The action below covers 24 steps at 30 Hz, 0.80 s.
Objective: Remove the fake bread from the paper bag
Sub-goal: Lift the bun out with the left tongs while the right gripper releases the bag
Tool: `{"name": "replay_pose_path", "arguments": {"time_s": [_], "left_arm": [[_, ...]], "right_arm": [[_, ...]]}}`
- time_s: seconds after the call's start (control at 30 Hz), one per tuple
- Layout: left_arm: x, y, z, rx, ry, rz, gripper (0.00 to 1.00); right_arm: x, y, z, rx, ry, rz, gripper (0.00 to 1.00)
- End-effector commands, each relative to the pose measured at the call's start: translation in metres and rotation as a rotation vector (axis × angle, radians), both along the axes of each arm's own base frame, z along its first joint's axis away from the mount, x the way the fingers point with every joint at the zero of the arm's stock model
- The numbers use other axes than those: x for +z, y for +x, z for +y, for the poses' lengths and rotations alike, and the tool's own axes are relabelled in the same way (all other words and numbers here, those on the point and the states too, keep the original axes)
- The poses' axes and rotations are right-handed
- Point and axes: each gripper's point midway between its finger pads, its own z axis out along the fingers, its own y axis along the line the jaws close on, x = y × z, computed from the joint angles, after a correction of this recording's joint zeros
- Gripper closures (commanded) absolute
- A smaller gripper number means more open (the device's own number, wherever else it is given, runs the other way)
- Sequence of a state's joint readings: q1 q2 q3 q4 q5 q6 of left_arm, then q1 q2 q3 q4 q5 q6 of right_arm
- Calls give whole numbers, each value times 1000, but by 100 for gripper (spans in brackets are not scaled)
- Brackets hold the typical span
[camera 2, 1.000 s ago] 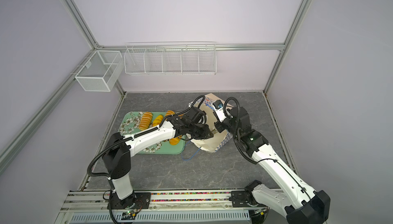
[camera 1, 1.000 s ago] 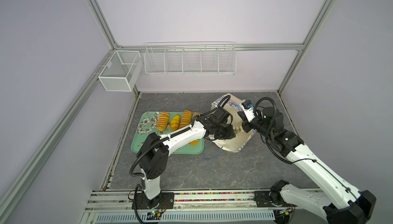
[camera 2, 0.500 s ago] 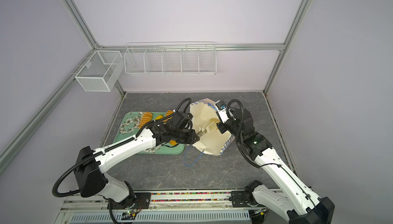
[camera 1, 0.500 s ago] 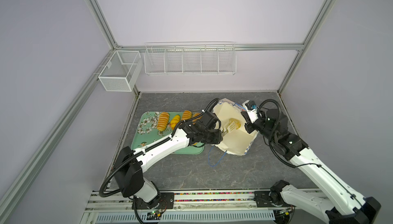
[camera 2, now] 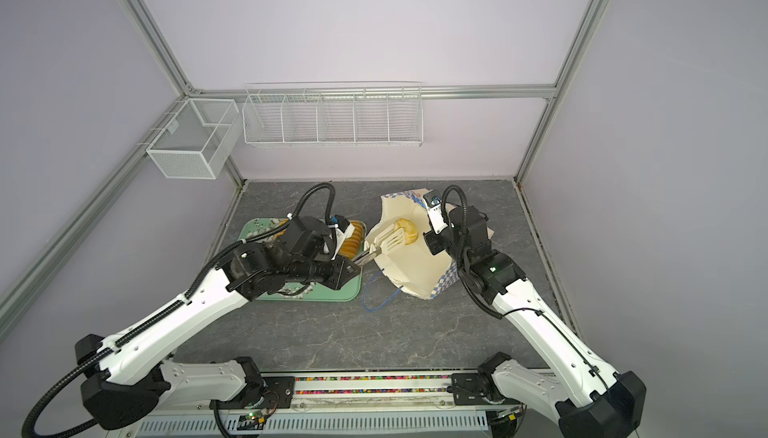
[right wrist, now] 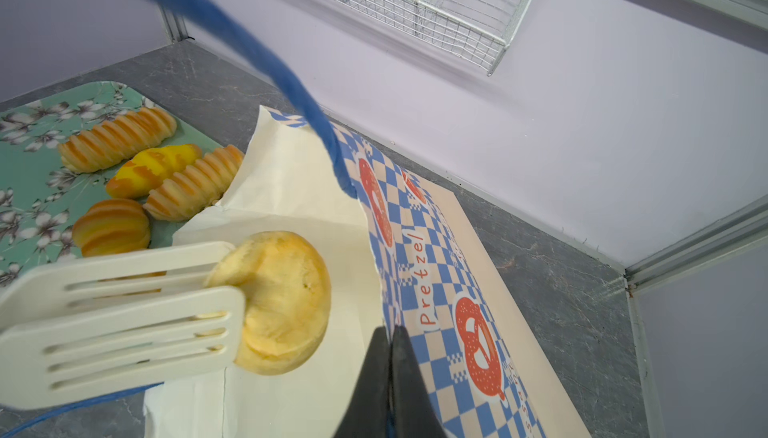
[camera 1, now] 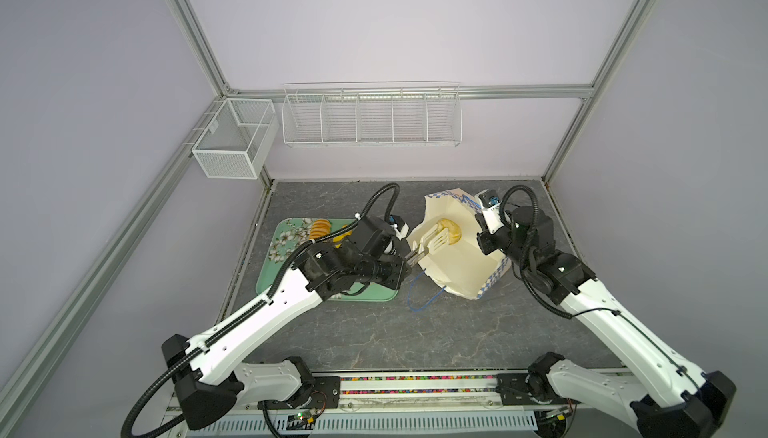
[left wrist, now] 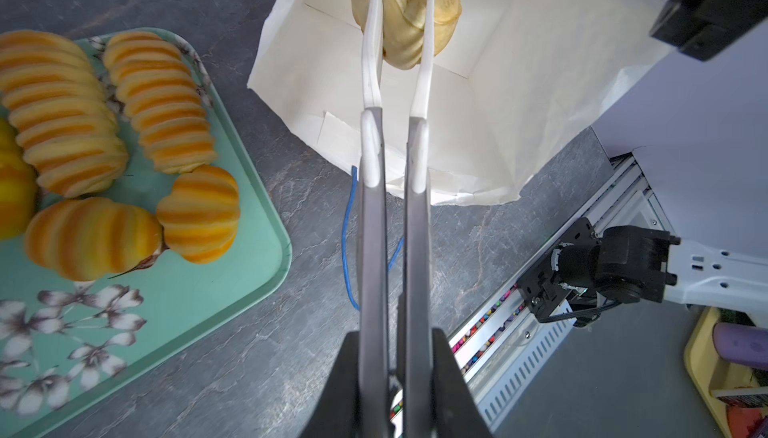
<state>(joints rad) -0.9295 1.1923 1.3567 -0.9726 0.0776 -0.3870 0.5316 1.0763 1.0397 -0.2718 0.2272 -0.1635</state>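
My left gripper (left wrist: 395, 357) is clamped on the steel handles of a pair of tongs (left wrist: 372, 207); their white slotted tips pinch a pale bun (left wrist: 401, 20) up at the mouth of the paper bag (camera 1: 457, 278), which gapes open in both top views. My right gripper (right wrist: 390, 344) has its jaws pressed together on the bag's right rim, beside the checkered band; a blue cord handle (camera 1: 419, 301) trails on the table at the bag's near side. Just left of the bag sits a green flowered tray (left wrist: 232, 290) carrying the other fake bread (left wrist: 162, 103), ribbed loaves and striped buns. The surface (camera 1: 374, 332) is dark grey, veined like stone; pale lilac walls in aluminium framing enclose it; a long wire rack (camera 1: 371, 118) hangs on the far wall, a mesh basket (camera 1: 232, 141) on the left one; the arms' rail (camera 1: 415, 382) runs along the near edge.
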Motion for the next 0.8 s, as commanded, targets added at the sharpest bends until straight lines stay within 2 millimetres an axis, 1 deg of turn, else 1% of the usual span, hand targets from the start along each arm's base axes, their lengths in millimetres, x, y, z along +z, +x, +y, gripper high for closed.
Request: {"name": "replay_pose_path", "arguments": {"time_s": [0.0,0.03,0.1,0.23,0.37,0.5,0.57,0.67,0.7,0.77], "left_arm": [[20,-12,36,6,57,-68,100],[22,-14,44,20,63,-74,100],[27,-16,69,97,101,-90,100],[32,-21,106,222,164,-82,100],[26,-22,150,395,301,-61,100],[18,-20,192,562,477,-24,100],[13,-19,206,619,531,17,100],[7,-15,221,663,590,61,100],[4,-13,226,674,609,79,100],[-2,-11,238,703,645,114,100]], "right_arm": [[6,6,-6,-52,14,6,93],[6,7,-6,-53,12,11,93],[5,8,-5,-54,7,17,93],[3,13,-10,-91,9,24,93],[11,15,-12,-125,52,40,93],[22,14,1,-98,143,94,93],[32,15,6,-91,183,110,93],[47,28,4,-103,203,142,92],[47,36,2,-109,205,169,92],[38,52,-8,-141,213,223,92]]}}
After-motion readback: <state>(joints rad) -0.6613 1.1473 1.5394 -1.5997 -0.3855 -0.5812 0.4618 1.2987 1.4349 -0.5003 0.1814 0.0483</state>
